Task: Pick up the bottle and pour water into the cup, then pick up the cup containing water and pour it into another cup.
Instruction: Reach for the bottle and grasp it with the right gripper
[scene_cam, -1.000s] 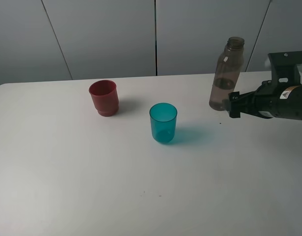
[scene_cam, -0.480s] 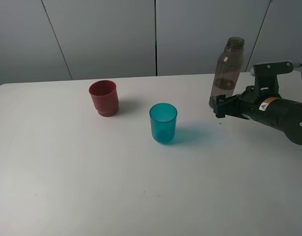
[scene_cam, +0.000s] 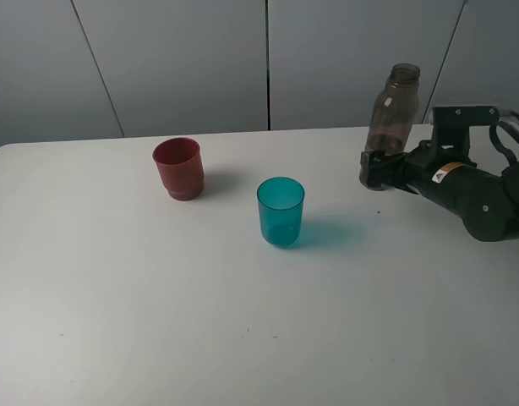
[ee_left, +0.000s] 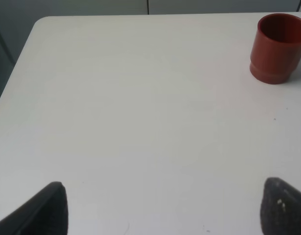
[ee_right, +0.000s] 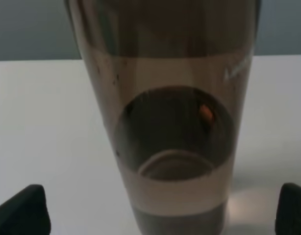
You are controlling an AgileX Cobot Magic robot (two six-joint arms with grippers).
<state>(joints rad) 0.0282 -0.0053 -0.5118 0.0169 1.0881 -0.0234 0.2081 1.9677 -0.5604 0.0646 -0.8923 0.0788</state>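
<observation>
- The bottle (scene_cam: 393,114) stood upright on the table (scene_cam: 116,304), at the far right of the overhead view near the back edge. Its neck was open, w/ no cap.
- In the R wrist view the bottle (ee_right: 175,122) filled the middle of the frame. Its upper part looked darker than the lower, and a small orange speck showed through the wall. You couldn't read the water level for sure.
- Your R gripper (scene_cam: 371,169) sat low at the bottle's base, jaws spread wide w/ one finger on each side of the body.
- The R wrist view put both fingertips (ee_right: 23,210) out at the frame edges, w/ white table showing btwn each tip and the bottle. So it wasn't clamped, and no contact showed.
- The teal cup (scene_cam: 281,211) stood upright near the table's centre. It was well apart from the bottle, to its left in the overhead view and nearer the camera. You couldn't tell if anything was in it.
- The red cup (scene_cam: 178,167) stood upright further left and further back than the teal cup, apart from it and mouth up.
- Your L gripper (ee_left: 165,208) hung over bare table w/ jaws wide apart and nothing btwn them.
- The L wrist view showed the red cup (ee_left: 278,49) ahead and off to one side, well apart from the gripper.
- Grey wall panels (scene_cam: 183,59) ran behind the table's back edge.
</observation>
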